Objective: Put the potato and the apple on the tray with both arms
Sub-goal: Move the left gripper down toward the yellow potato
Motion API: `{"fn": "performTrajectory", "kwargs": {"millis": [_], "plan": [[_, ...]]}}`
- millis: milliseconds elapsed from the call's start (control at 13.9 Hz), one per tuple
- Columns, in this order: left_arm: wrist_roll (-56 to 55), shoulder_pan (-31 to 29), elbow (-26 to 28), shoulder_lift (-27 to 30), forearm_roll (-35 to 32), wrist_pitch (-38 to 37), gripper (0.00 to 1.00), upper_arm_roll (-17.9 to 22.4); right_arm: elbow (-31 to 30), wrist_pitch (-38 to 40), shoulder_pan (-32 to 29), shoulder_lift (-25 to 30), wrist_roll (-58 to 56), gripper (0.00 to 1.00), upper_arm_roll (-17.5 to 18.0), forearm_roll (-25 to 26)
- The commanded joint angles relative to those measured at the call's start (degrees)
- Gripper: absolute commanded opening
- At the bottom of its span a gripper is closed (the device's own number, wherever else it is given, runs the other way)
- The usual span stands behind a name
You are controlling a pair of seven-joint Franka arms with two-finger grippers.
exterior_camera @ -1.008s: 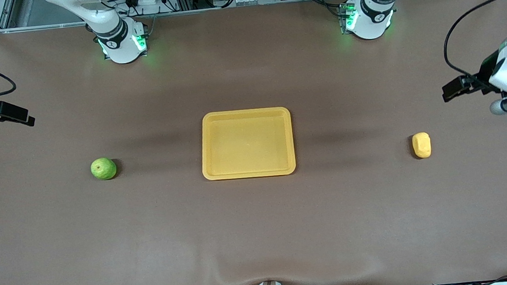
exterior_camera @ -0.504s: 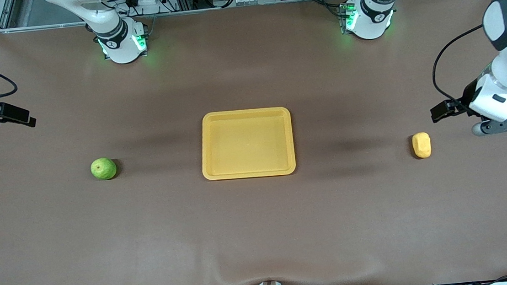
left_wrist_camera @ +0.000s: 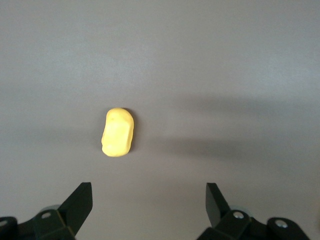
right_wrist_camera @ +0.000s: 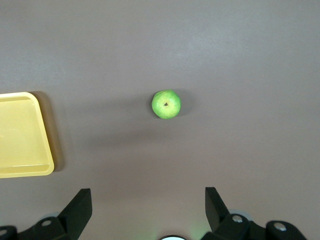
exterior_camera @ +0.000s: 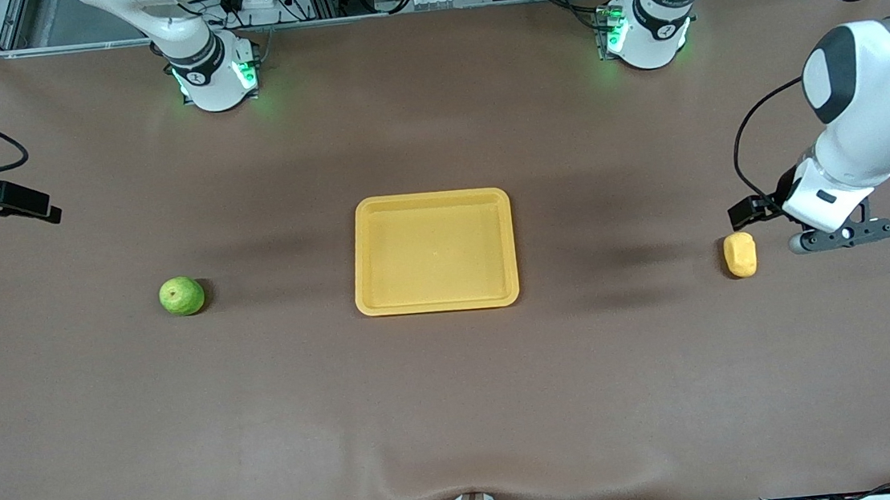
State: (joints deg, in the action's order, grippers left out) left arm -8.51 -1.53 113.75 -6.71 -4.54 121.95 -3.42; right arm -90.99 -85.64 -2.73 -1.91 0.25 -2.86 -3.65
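Shallow rectangular yellow plastic tray [exterior_camera: 428, 200] with rounded corners sits mid-table on the brown mat [exterior_camera: 458, 394], nothing in it.

Small round bright green apple [exterior_camera: 181, 295] lies on the mat toward the right arm's end, well apart from the tray, stem dimple up. In the right wrist view the apple [right_wrist_camera: 166, 104] sits clear of both fingers, with a corner of the tray [right_wrist_camera: 27, 171] at the frame edge.

Small yellow-orange oblong potato [exterior_camera: 740, 254] lies on the mat toward the left arm's end, also well apart from the tray, about level with the apple.

Left gripper [left_wrist_camera: 149, 205] is in the air over the mat, just beside the potato on its back, arm-base side. Jaws wide open, nothing between them. In the left wrist view the potato [left_wrist_camera: 118, 132] lies off-centre, closer to one finger [left_wrist_camera: 80, 201] than the other, not touching either.

Right gripper [right_wrist_camera: 148, 206] hangs over the mat out at the right arm's end of the table, well apart from the apple; the front camera catches only part of its wrist hardware. Jaws wide open, empty.

Neither fruit is on the tray.
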Motion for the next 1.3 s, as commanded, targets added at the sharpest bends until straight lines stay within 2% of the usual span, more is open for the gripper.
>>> {"fn": "performTrajectory", "kwargs": {"millis": [0,288,504,936,1223], "plan": [[-0.28,-0.85,1.82,-1.54,-0.91,3.99,1.0,-0.18,-0.42,-0.49,-1.4,0.24,-1.39,1.0,0.57,-1.45],[0.42,-2.78,1.74,-5.93,-1.52,7.86,1.0,-0.01,-1.38,-1.36,-1.31,0.15,-1.39,1.0,0.57,-1.54],[0.42,-4.89,1.65,-9.45,-5.73,11.72,1.0,-0.18,-3.31,-2.86,-1.92,0.24,-1.65,1.0,0.57,-2.06],[0.42,-4.89,1.21,-16.83,-5.74,20.6,1.0,-0.09,-5.51,-6.47,-1.49,0.15,-5.53,1.0,0.57,-1.98],[0.59,-6.12,1.21,-19.04,-7.93,22.28,1.0,0.0,-8.5,-9.18,-1.58,0.24,-5.61,1.0,0.48,-1.98]]}}
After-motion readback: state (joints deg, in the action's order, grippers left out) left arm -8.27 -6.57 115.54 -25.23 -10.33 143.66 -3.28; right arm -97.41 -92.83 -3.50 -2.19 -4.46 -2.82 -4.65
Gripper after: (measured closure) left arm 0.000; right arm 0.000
